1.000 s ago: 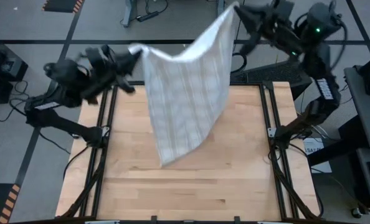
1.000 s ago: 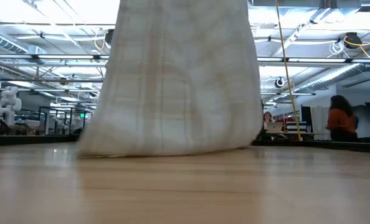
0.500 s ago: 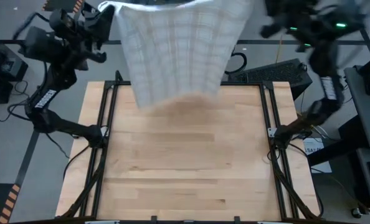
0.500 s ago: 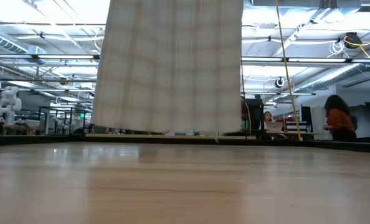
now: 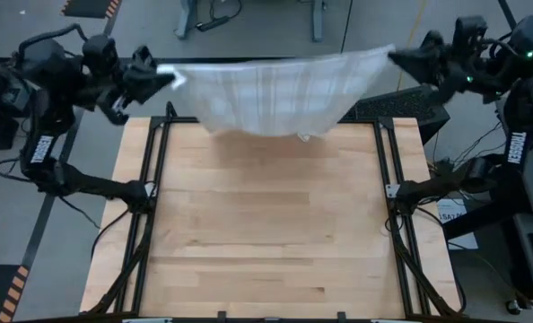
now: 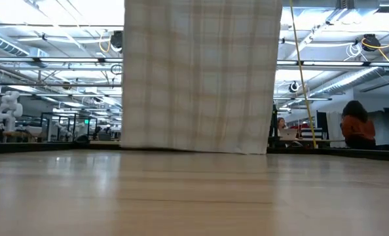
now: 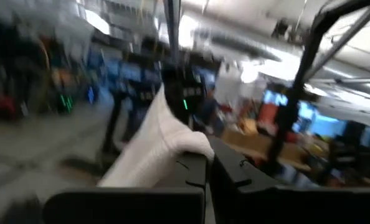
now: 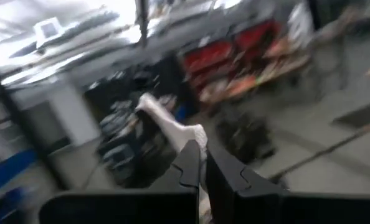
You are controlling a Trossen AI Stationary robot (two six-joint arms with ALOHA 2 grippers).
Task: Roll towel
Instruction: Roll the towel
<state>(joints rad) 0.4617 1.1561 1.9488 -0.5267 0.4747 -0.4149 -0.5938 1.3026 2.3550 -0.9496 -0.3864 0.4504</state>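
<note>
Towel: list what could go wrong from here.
1. The towel hangs stretched between the left gripper and the right gripper, each shut on just a corner; a corner could slip out of the jaws.
2. It hangs over the table's far edge, so lowered straight down, part may drape off the edge.
3. Its lower edge sags unevenly, so it may land creased.

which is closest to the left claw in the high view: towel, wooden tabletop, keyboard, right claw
1. towel: its corner is pinched in the shut left claw.
2. wooden tabletop: below, toward the picture's middle.
3. keyboard: off the table's right side.
4. right claw: holds the opposite corner.
</note>
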